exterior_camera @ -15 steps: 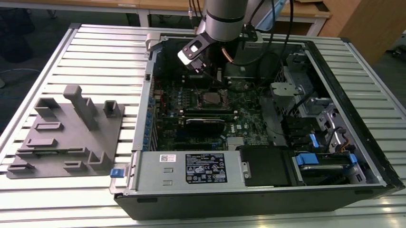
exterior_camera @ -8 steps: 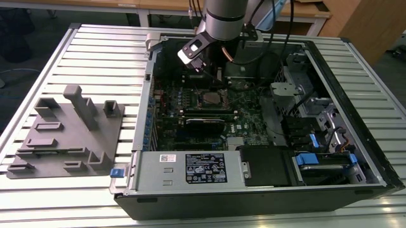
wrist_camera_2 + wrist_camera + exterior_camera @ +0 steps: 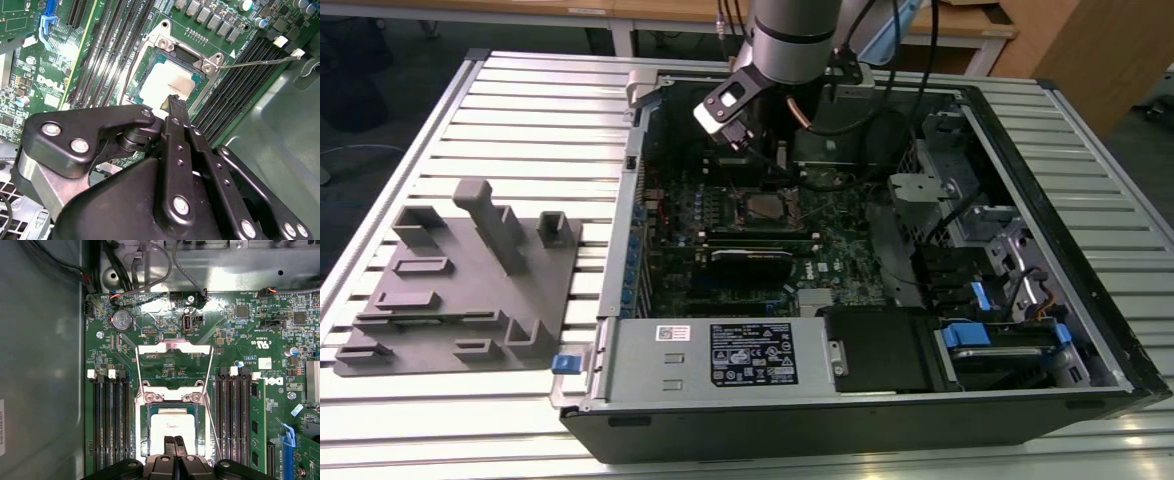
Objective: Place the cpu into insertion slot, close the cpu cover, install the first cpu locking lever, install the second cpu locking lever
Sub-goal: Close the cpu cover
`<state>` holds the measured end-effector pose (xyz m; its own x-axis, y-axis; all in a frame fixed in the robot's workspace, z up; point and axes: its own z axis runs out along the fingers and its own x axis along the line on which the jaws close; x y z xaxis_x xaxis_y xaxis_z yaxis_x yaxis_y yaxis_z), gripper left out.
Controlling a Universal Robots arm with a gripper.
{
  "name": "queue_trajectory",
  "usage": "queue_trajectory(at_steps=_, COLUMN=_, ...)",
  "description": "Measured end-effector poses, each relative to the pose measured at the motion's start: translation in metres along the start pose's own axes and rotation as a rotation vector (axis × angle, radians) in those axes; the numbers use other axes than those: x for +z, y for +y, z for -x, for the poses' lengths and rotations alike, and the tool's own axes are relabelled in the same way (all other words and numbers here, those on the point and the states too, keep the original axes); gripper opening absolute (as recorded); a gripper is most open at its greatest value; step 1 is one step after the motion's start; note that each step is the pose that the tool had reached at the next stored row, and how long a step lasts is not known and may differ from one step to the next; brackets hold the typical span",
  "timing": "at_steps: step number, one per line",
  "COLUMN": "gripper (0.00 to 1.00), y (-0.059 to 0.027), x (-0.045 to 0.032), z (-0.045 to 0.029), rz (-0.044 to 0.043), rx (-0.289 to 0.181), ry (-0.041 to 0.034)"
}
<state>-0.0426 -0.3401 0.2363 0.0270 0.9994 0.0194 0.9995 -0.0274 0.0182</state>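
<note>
While cpu (image 3: 172, 426) sits in insertion slot (image 3: 170, 396), cpu cover (image 3: 175, 345) stands open — gripper (image 3: 174, 439) pinched narrow above it.

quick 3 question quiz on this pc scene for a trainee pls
1. True or false: the flat silver-grey square cpu already lies in the metal-rimmed square insertion slot.
2. The thin square silver cpu cover is: A shut over the chip, B swung open, C off the board.
3. Fill in: the black gripper hangs over the ___ with jaws shut.
Key: 1 true; 2 B; 3 cpu.
</note>
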Motion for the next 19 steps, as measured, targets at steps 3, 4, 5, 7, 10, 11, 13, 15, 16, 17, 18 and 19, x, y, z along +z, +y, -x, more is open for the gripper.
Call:
queue_trajectory(at_steps=3, gripper=0.11, y=0.0, x=-0.0001, z=0.0, rz=0.0, rx=0.0, ry=0.0)
queue_trajectory(at_steps=4, gripper=0.11, y=0.0, x=-0.0001, z=0.0, rz=0.0, rx=0.0, ry=0.0)
queue_trajectory(at_steps=5, gripper=0.11, y=0.0, x=-0.0002, z=0.0, rz=0.0, rx=0.0, ry=0.0)
queue_trajectory(at_steps=7, gripper=0.11, y=0.0, x=-0.0003, z=0.0, rz=0.0, rx=0.0, ry=0.0)
queue_trajectory(at_steps=10, gripper=0.11, y=0.0, x=-0.0019, z=0.0, rz=0.0, rx=0.0, ry=-0.0001)
queue_trajectory(at_steps=11, gripper=0.11, y=0.0, x=-0.0029, z=0.0, rz=-0.0001, rx=0.0, ry=-0.0001)
queue_trajectory(at_steps=13, gripper=0.11, y=0.0001, x=-0.0054, z=-0.0001, rz=0.0, rx=0.0, ry=0.0)
queue_trajectory(at_steps=15, gripper=0.11, y=0.0001, x=-0.0083, z=-0.0001, rz=-0.0001, rx=0.0, ry=-0.0001)
queue_trajectory(at_steps=16, gripper=0.11, y=0.0002, x=-0.0098, z=-0.0002, rz=-0.0001, rx=0.0, ry=0.0)
queue_trajectory(at_steps=17, gripper=0.11, y=0.0002, x=-0.0116, z=-0.0002, rz=0.0, rx=0.0, ry=0.0)
queue_trajectory(at_steps=18, gripper=0.11, y=0.0003, x=-0.0133, z=-0.0003, rz=0.0, rx=0.0, ry=0.0001)
queue_trajectory(at_steps=19, gripper=0.11, y=0.0003, x=-0.0151, z=-0.0003, rz=0.0, rx=0.0, ry=-0.0001)
